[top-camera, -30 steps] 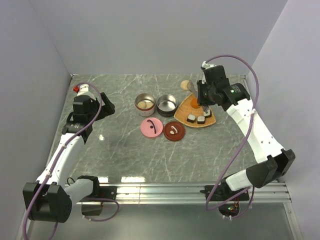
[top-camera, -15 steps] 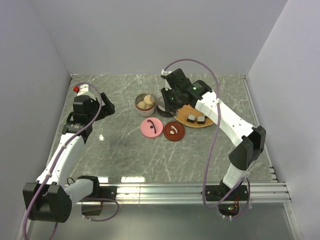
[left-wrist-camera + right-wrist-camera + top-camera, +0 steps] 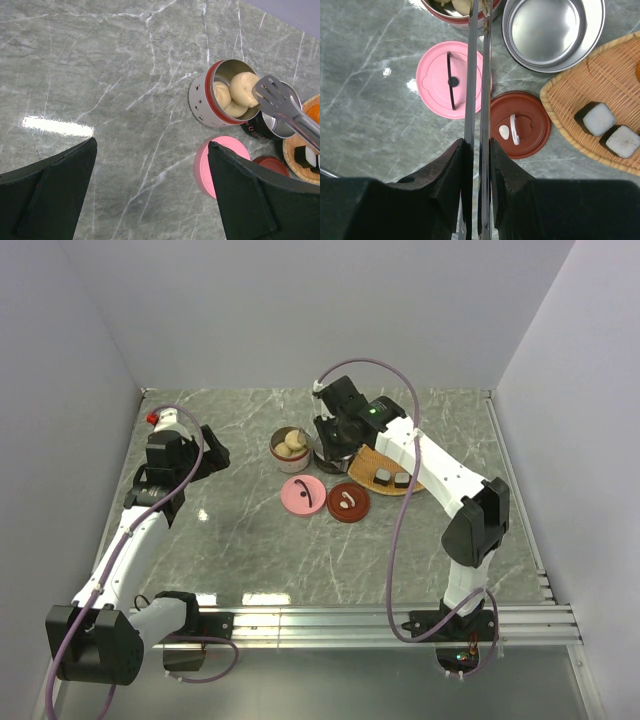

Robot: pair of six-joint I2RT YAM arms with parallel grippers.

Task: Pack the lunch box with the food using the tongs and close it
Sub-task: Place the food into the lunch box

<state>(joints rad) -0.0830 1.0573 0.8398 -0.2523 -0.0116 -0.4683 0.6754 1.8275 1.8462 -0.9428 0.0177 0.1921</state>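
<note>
We are pinching the tongs (image 3: pixel 285 107) in our nearly shut right hand (image 3: pixel 477 147) above the red-rimmed tin (image 3: pixel 205 95), risking nudging a piled ball (image 3: pixel 243 87) out.

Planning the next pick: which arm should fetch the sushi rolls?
Right. The right gripper holds the tongs, tips at the filled tin near the tray; the left gripper sits open, far off.

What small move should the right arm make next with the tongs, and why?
Probably lift the tongs clear of the red-rimmed tin and swing toward the woven tray. The right gripper holds the tongs with their tips over the tin, apparently empty. Cream balls lie inside, and three sushi rolls wait on the tray.
</note>
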